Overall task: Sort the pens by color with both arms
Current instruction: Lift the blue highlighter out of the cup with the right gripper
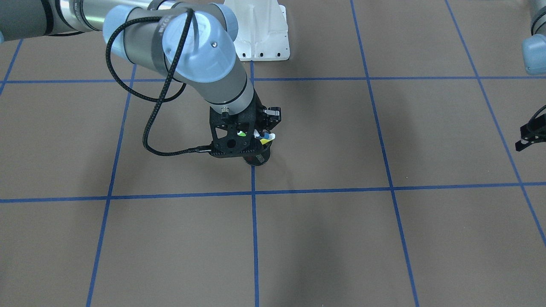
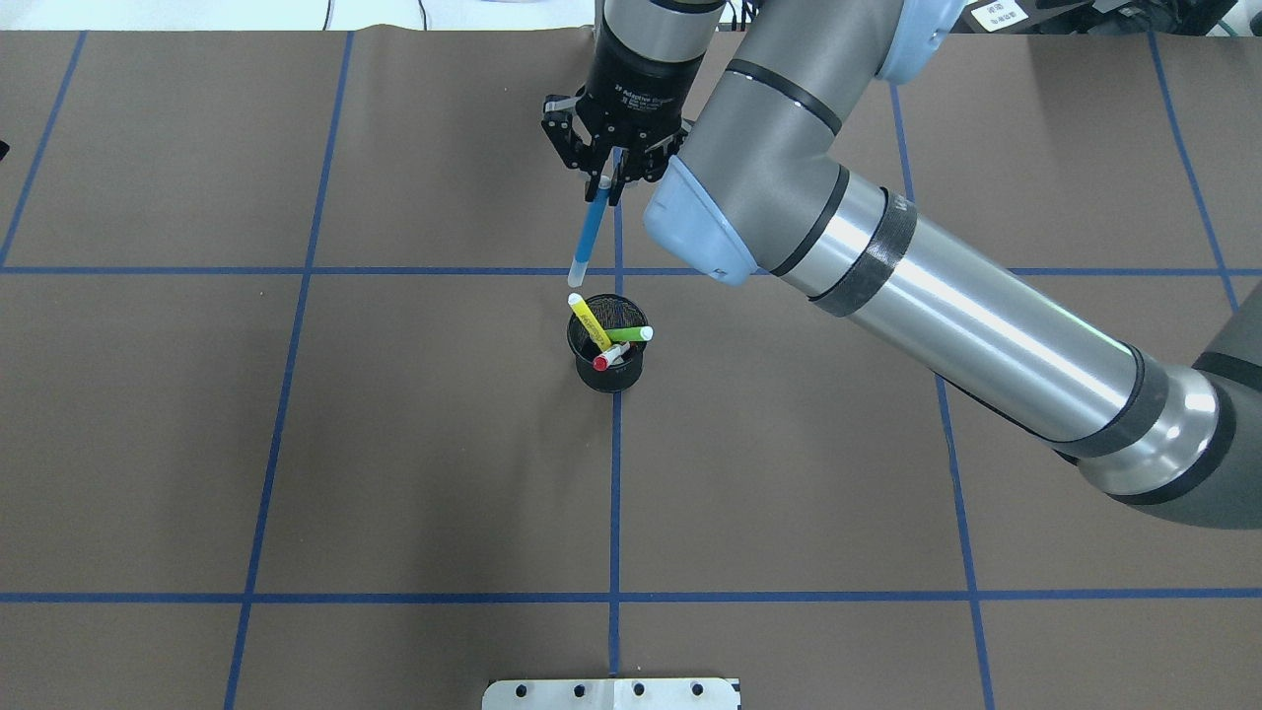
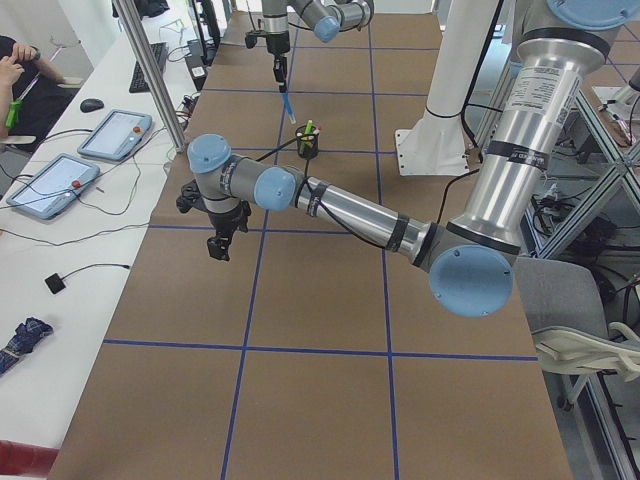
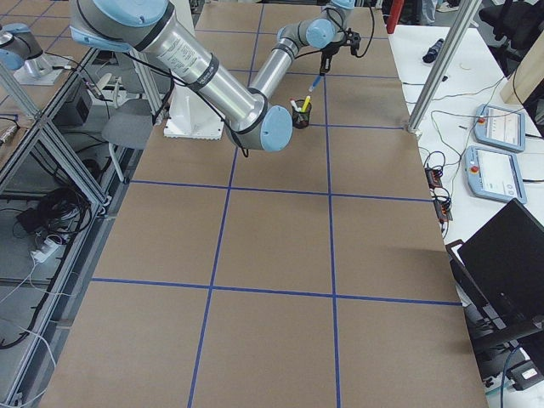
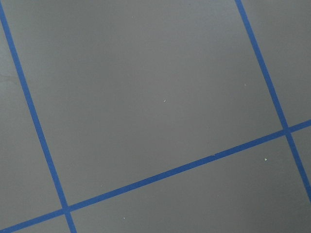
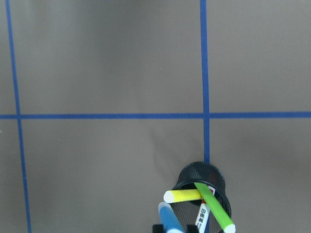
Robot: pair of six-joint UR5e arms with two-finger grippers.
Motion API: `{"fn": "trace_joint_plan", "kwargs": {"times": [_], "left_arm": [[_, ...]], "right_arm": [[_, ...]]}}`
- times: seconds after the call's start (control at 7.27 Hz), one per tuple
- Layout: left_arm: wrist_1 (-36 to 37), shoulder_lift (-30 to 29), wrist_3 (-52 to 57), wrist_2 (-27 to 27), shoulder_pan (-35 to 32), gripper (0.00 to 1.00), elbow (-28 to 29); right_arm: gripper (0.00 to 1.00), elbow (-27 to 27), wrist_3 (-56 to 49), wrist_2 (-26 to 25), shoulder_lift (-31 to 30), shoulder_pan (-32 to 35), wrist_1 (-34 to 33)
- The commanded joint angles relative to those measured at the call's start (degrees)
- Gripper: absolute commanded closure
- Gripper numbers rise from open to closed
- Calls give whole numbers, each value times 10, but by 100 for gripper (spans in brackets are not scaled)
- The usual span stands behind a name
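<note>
Brown paper crossed by blue tape lines (image 2: 613,493) is spread over the table (image 2: 394,444), and tablets (image 3: 115,135) and cables are laid on a side bench at the left of the left-end view. At the centre of the overhead view a black mesh cup (image 2: 613,370) is stood on a tape line. The yellow pen (image 2: 590,320), green pen (image 2: 629,334) and white pen (image 2: 608,358) with its red cap are leaned in it.

Just above it in the frame, the blue pen (image 2: 592,227) is pinched at its upper end by the closed right gripper (image 2: 609,187) and hung tilted, seemingly clear of the cup. The left gripper (image 1: 529,134) is cropped at the front view's right edge, so its opening cannot be told.

The pens are judged light, stiff and smooth. An end pinch may let one swing or slip, so mid-barrel is preferred. The cup is likely easily tipped.
</note>
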Motion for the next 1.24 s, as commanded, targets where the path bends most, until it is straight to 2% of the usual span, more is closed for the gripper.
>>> {"fn": "trace_joint_plan", "kwargs": {"times": [0.0, 0.14, 0.41, 0.55, 0.69, 0.83, 0.96, 1.1], "left_arm": [[-1, -1, -2, 0, 0, 0, 2], [-2, -2, -20, 0, 0, 0, 2], [-2, -2, -31, 0, 5, 0, 4], [-3, -3, -42, 1, 18, 0, 6], [-3, -8, -46, 1, 25, 0, 12], [-3, -10, -47, 1, 29, 0, 20], [-4, -12, -47, 1, 33, 0, 26], [-18, -18, -47, 1, 34, 0, 43]], "right_arm": [[100, 9, 1, -127, 3, 2, 4], [100, -1, 0, -210, 4, 0, 18], [100, -46, 0, -335, 7, -8, 65], [100, -82, 1, -476, 12, -43, 82], [100, -128, 20, -547, 9, -57, 128], [100, -168, 52, -580, 8, -66, 165], [100, -208, 58, -664, 2, -91, 200], [100, -240, 75, -702, -4, -104, 255]]}}
